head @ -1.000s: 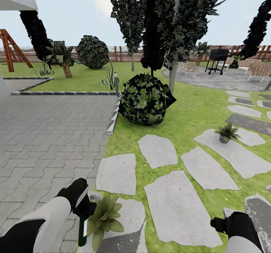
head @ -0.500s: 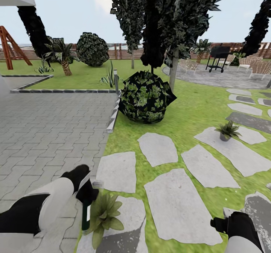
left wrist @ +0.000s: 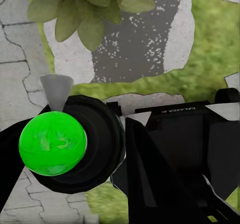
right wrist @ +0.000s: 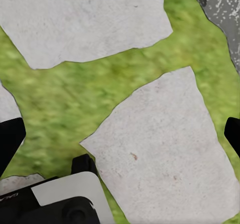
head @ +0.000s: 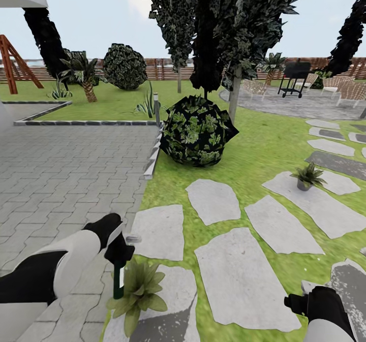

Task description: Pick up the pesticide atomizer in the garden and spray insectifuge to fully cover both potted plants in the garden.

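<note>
Where the left gripper [head: 121, 250] closes about the upper part of the pesticide atomizer [head: 118, 280], the bottle hangs roughly upright, its dark green body pointing down and its pale trigger head [head: 133, 239] projecting toward the stepping stones. In the left wrist view the bottle's bright green top [left wrist: 52, 142] faces the camera, ringed by the dark gripper body, with the grey nozzle [left wrist: 55, 91] directed toward the leaves beyond. Just beside the bottle, at the edge of a part-shaded stepping stone [head: 170, 301], stands the nearer potted plant [head: 138, 291], a low rosette of pointed olive-green leaves; bottle and leaves appear to touch or overlap in the head view, though true contact cannot be judged. The second potted plant [head: 307, 176] sits in its small grey pot on a stone well apart, toward the robot's right. The right gripper [head: 297, 303] hangs low over lawn [head: 264, 149] and stones; in the right wrist view its dark fingertips [right wrist: 10, 136] stand far apart at opposite edges, holding nothing. Grey paving [head: 66, 174] lies to the left. Farther off are a round dark bush [head: 197, 132], tree trunks, a second bush [head: 125, 68], a palm plant [head: 85, 75], a black grill [head: 294, 79] and the brown slatted fence [head: 162, 70].
</note>
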You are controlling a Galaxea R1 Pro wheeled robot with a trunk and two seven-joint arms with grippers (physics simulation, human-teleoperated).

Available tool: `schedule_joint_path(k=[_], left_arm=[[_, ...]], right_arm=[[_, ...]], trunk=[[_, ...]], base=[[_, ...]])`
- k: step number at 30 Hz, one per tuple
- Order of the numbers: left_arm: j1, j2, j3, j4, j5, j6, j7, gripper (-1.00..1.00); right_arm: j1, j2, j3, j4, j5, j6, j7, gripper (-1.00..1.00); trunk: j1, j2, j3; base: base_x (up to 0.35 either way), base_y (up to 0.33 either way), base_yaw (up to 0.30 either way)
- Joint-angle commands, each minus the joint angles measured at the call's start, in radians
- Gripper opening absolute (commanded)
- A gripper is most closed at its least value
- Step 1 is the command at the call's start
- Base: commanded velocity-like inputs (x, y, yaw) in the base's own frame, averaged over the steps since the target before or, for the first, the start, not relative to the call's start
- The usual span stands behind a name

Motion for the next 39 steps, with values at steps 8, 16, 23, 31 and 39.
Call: schedule_joint_path(k=[8, 16, 23, 31, 39], left_arm=[[-0.09, -0.002, 0.012, 0.008, -0.012, 0.011, -0.006, -1.0], [-0.092, -0.002, -0.003, 0.003, -0.013, 0.012, -0.006, -1.0], [-0.045, -0.002, -0.003, 0.003, -0.016, 0.011, -0.005, -1.0], [0.0, 0.0, -0.004, 0.003, -0.018, 0.011, -0.005, -1.0], [0.018, 0.0, -0.03, 0.003, -0.019, 0.011, -0.005, -1.0]], right_arm=[[-0.001, 0.0, -0.005, -0.004, 0.011, -0.001, 0.01, 1.0], [-0.002, -0.001, -0.005, -0.004, 0.011, -0.001, 0.01, 1.0], [-0.002, -0.001, -0.004, -0.003, 0.011, -0.001, 0.01, 1.0], [-0.002, -0.001, -0.004, -0.004, 0.011, -0.001, 0.009, 1.0], [-0.001, -0.001, -0.004, -0.004, 0.011, -0.001, 0.009, 1.0]], trunk=[[0.0, -0.001, -0.001], [0.0, -0.001, -0.002], [0.0, -0.001, -0.011], [0.0, -0.001, -0.022], [0.0, -0.001, -0.033]], base=[[0.0, 0.0, 0.0], [0.0, 0.0, 0.0], [0.0, 0.0, 0.0], [0.0, 0.0, 0.054], [0.0, 0.0, 0.076]])
